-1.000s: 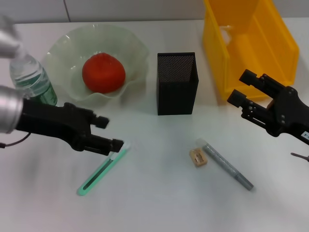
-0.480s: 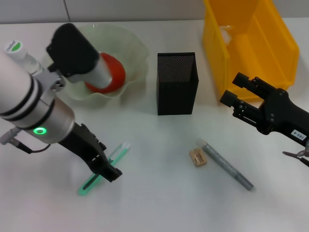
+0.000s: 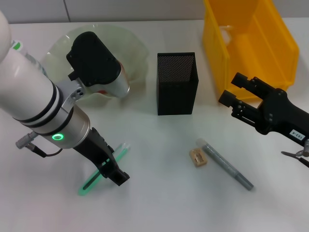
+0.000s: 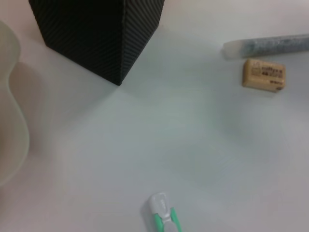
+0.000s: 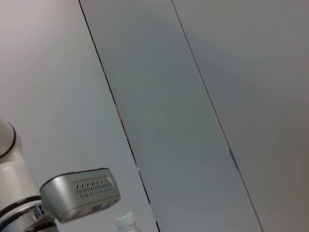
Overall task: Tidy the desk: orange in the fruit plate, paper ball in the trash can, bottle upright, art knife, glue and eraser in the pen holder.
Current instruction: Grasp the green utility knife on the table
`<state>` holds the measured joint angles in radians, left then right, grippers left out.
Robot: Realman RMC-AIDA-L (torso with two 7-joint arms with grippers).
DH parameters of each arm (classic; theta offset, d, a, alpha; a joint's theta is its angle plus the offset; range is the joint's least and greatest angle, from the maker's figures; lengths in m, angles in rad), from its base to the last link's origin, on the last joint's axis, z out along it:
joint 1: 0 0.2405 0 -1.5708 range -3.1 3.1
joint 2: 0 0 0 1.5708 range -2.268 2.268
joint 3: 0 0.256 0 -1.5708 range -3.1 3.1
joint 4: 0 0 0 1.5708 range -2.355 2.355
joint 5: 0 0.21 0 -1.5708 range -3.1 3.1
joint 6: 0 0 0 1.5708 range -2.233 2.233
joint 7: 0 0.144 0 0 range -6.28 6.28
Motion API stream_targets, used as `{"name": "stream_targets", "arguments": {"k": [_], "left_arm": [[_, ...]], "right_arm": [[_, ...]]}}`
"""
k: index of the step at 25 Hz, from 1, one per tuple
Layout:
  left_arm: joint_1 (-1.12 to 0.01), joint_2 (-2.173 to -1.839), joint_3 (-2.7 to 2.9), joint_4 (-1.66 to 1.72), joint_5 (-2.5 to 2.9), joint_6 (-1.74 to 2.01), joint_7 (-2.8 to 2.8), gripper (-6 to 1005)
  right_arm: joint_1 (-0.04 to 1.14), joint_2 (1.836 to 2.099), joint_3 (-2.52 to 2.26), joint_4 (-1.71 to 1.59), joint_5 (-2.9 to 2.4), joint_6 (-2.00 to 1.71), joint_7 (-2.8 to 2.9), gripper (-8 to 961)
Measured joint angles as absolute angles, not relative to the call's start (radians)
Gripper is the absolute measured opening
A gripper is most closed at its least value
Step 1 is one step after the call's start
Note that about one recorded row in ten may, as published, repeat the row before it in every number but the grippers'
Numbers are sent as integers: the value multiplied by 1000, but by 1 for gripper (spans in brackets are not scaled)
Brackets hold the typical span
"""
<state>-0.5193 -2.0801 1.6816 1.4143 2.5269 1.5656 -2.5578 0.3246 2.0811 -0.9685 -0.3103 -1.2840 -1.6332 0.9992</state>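
Note:
The green art knife (image 3: 120, 152) lies on the white desk, and its white tip (image 4: 161, 212) shows in the left wrist view. My left gripper (image 3: 113, 170) is down over the knife's middle. The tan eraser (image 3: 198, 157) (image 4: 263, 74) and the grey glue stick (image 3: 226, 165) (image 4: 270, 45) lie side by side right of centre. The black mesh pen holder (image 3: 176, 83) (image 4: 99, 34) stands behind them. My right gripper (image 3: 231, 90) hovers open and empty by the yellow trash can (image 3: 251, 43). The bottle's cap (image 3: 17, 46) peeks out upright at far left. My left arm hides the orange; the paper ball is in the trash can.
The pale green fruit plate (image 3: 133, 41) sits at the back left, largely covered by my left arm. The right wrist view shows only a wall, the left arm's grey housing (image 5: 79, 193) and the bottle cap (image 5: 126, 221).
My left arm swung in over the plate and turned, bringing its gripper from the knife's tip down across the knife's middle. My right gripper shifted slightly left.

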Motion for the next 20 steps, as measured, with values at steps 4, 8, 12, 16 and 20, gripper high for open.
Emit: {"name": "stream_targets", "arguments": {"k": [4,8,12,16,20], "left_arm": [[-520,-2080,1690,1400,2540,1540,-2558,737],[-520,-2080,1690,1393,2545,1525,-2556,731],[-522,-2080,1691,1371,2547,1509,-2545,725],[-523,-2079,1692,1364,2552,1506,-2538,719],[-523,-2079,1692,1361,2557,1500,-2532,713]], "right_arm": [[326,2082,-967,-307,-1284,-1633,999,727],[328,2082,-971,-305,-1283,-1633,999,728],[330,2082,-968,-296,-1282,-1634,999,728],[331,2082,-966,-296,-1282,-1634,999,729],[333,2082,-965,-296,-1281,-1634,999,728]]}}
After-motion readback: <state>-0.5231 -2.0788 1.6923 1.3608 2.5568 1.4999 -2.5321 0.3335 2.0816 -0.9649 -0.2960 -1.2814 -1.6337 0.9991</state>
